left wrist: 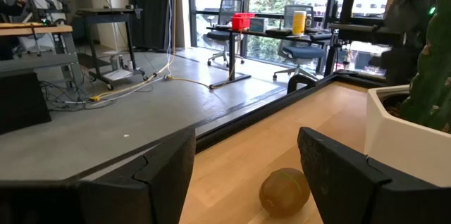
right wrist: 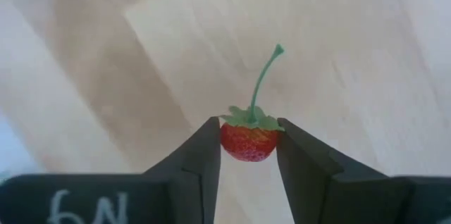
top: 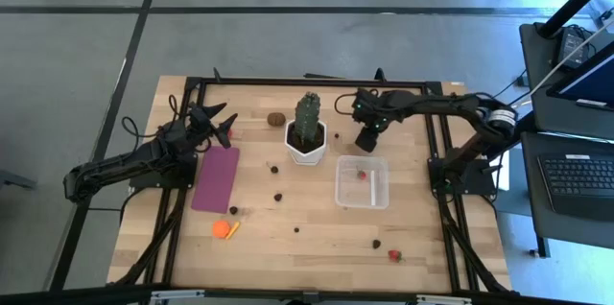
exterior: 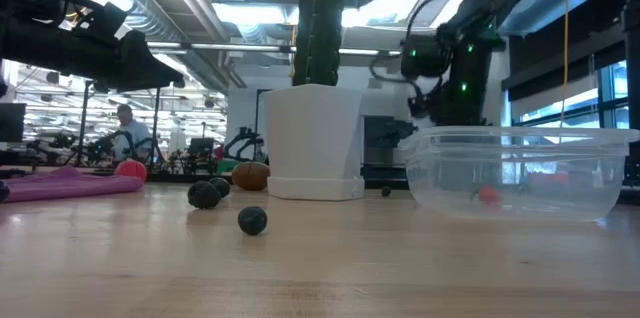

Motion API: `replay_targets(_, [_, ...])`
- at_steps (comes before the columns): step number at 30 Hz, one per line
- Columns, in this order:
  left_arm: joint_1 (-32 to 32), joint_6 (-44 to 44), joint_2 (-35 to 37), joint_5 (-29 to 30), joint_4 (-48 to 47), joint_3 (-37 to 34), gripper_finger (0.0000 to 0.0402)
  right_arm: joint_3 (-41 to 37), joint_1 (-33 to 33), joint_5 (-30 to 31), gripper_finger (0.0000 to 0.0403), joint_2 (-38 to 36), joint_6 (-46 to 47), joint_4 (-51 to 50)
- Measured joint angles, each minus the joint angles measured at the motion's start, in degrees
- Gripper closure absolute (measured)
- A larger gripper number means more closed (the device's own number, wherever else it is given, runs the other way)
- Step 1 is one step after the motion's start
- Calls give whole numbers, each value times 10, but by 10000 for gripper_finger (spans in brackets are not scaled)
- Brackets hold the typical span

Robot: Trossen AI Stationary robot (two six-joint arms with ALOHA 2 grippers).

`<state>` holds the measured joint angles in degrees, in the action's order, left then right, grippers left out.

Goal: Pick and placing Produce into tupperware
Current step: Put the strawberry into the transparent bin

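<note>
**benchwatcher:** how far along r u w/ the produce run?

**me:** early tbh. The tupperware (top: 362, 181) sits on the table (top: 317, 243) just beside the cactus pot (top: 306, 144), and I count only one small red piece (top: 362, 175) inside it. My right pincer (top: 366, 139) is up above the table next to the box's far edge, clamped on a strawberry (right wrist: 248, 139), so that's prob no. 2 if it goes in. Left pincer (top: 219, 125) is parked by the far end of the purple mat (top: 217, 178), fingers apart, nothing in it.

**benchwatcher:** what's left then?

**me:** most of it. Kiwi (top: 276, 119) near the far edge, orange piece (top: 224, 229) near the front, another red one (top: 393, 255) front right, plus dark berries (top: 277, 196) scattered btwn mat and box.

**benchwatcher:** any view telling u more than the others?

**me:** yep. Only the right wrist cam shows the berry pinched btwn the fingers, green stem sticking out. From overhead the load is hidden. Low cam shows the red bit through the clear wall. Left wrist cam has the kiwi dead ahead btwn the open fingers, pot beside it.
</note>
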<state>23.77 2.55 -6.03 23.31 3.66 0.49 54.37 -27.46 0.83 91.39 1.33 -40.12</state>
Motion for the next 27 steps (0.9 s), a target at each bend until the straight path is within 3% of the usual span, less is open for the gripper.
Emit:
replay_targets(11, [0, 0, 0, 0, 0, 0, 157, 26, 106, -125, 280, -104, 78, -16])
replay_targets(19, [0, 0, 0, 0, 0, 0, 157, 26, 225, -114, 280, -91, 145, -30])
replay_targets(23, [0, 0, 0, 0, 0, 0, 157, 25, 255, -70, 280, -73, 164, -33])
replay_targets(27, [0, 0, 0, 0, 0, 0, 157, 25, 272, -66, 280, -47, 167, -32])
